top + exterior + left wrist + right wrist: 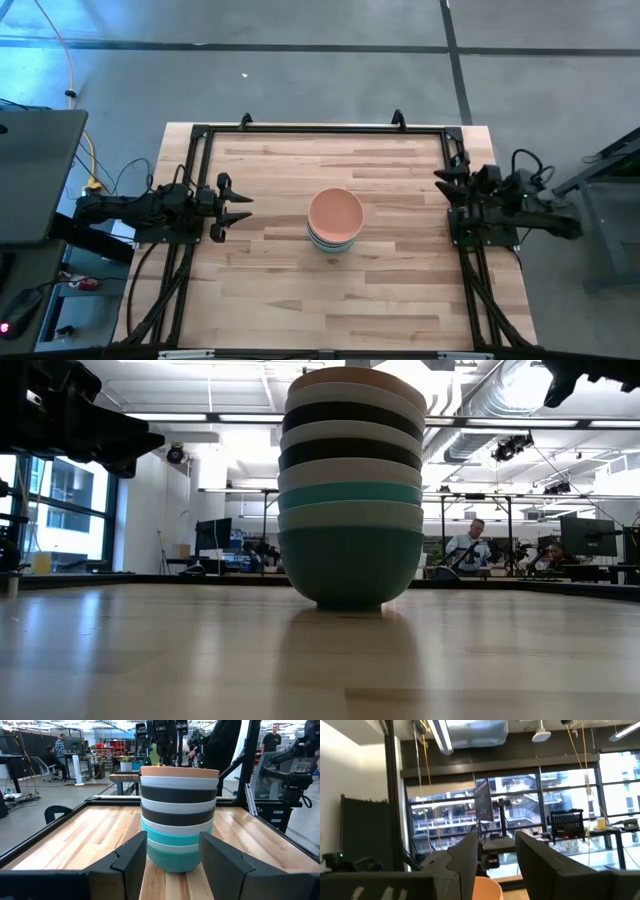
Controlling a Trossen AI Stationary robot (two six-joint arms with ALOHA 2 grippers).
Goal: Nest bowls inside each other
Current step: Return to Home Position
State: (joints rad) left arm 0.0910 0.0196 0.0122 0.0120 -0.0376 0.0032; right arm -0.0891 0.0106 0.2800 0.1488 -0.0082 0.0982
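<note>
The bowls (335, 222) are nested in one stack on the table (280, 300). The left gripper (246, 207) and right gripper (443, 194) are held at opposite sides, fingers parted.

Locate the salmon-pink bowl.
High view: the salmon-pink bowl tops the stack in the middle of the table, between the left claw and right claw.

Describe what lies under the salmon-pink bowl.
Directly under the salmon-pink bowl a white bowl shows its rim, then seven more nested bowls down to the table. Their insides are covered.
</note>
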